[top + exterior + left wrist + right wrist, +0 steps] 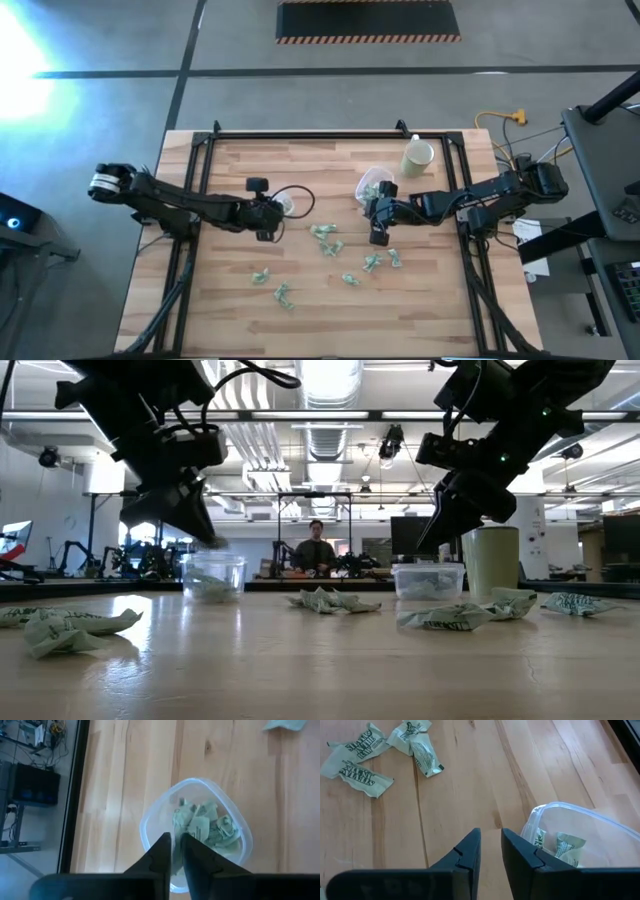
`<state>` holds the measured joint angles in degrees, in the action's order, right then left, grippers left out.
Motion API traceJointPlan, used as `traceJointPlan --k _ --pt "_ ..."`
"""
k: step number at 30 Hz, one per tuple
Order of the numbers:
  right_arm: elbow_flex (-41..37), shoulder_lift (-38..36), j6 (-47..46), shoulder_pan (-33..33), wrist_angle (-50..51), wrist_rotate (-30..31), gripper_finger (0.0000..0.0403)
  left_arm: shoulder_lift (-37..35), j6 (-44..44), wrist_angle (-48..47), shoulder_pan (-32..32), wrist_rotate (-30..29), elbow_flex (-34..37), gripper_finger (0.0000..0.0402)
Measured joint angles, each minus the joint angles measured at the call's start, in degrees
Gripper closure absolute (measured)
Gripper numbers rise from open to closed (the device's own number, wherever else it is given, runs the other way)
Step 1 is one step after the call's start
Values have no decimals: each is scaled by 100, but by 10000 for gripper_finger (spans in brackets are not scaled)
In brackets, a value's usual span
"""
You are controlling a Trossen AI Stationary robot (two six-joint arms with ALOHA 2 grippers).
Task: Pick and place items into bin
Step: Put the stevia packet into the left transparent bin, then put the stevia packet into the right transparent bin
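Wooden table: flat green packets scattered, long axes pointing variously.

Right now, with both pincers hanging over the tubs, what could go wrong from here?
1. The left pincer hangs right above the left tub, which already holds packets; dipping lower could tip or push the light tub.
2. The right pincer sits beside the right tub, near its rim, so a sideways move may shove it.
3. The cream cup stands close behind that tub and could get knocked.
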<state>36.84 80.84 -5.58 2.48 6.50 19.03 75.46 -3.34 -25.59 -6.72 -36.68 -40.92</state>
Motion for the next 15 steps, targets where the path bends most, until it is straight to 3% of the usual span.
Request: traceJointPlan --k 9,15 --pt "0 0 -26 2 -16 -32 328 -7 -6 -28 0 -33 8 280" --pt "-32 101 199 4 -931 -1256 331 -24 -7 -37 0 -38 -41 256"
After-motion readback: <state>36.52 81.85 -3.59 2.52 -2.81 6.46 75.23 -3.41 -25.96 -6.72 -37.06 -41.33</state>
